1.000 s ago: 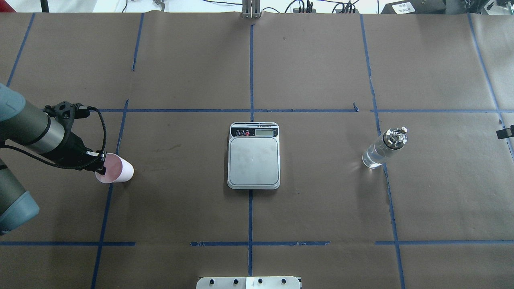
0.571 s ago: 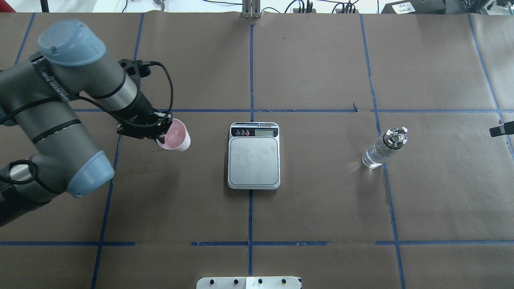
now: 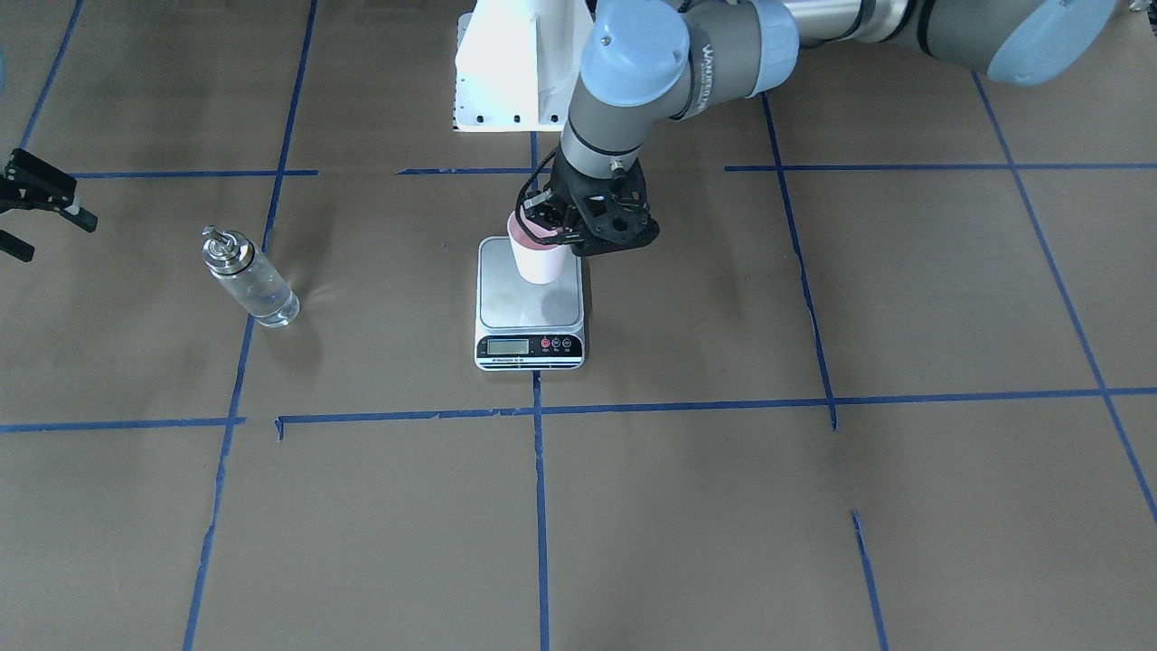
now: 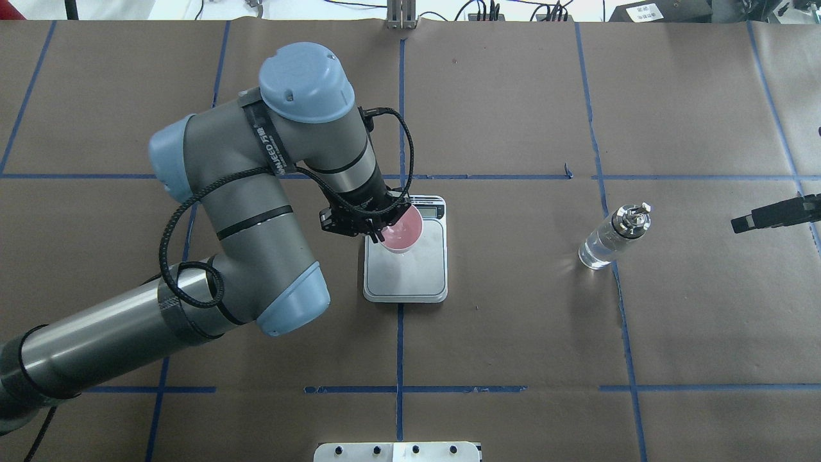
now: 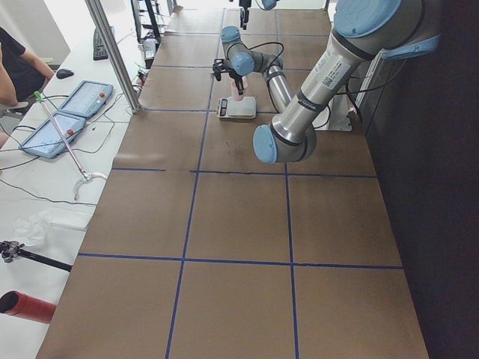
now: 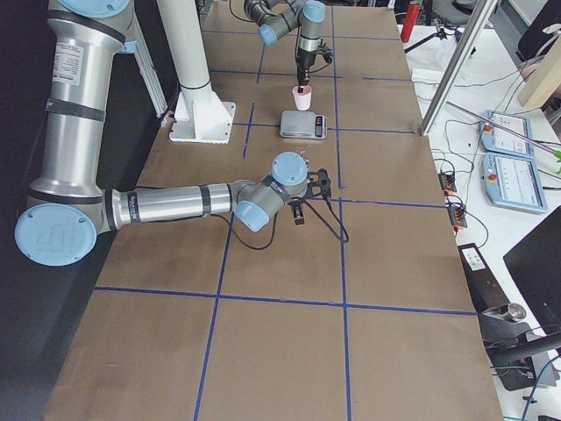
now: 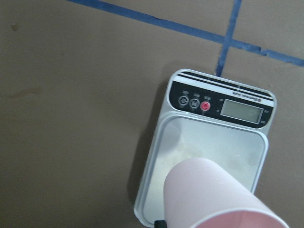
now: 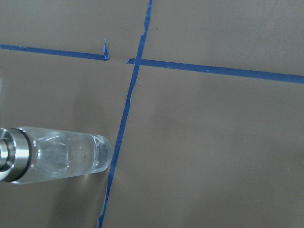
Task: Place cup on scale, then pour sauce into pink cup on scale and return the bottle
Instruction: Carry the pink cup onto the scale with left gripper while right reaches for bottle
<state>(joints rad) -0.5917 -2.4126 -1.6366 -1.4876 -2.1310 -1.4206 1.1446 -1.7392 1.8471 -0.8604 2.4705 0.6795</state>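
Note:
My left gripper (image 4: 380, 229) is shut on the rim of the pale pink cup (image 4: 401, 230) and holds it upright over the scale (image 4: 410, 276), above the platform's middle. In the front view the cup (image 3: 540, 255) stands low over the silver platform (image 3: 529, 307); I cannot tell if it touches. The left wrist view shows the cup (image 7: 213, 194) above the scale (image 7: 209, 137). The clear glass bottle (image 4: 610, 239) with clear sauce stands on the table to the right. My right gripper (image 3: 56, 237) is open and empty, apart from the bottle (image 3: 250, 282).
The robot's white base plate (image 3: 511, 72) stands on the near side of the scale. A metal post (image 4: 401, 16) stands at the table's far edge. Blue tape lines cross the brown paper. Tablets (image 5: 82, 97) lie on the operators' side bench.
My left arm has carried the cup from the table's left side to above the scale. My right gripper has come in from the right edge towards the bottle.

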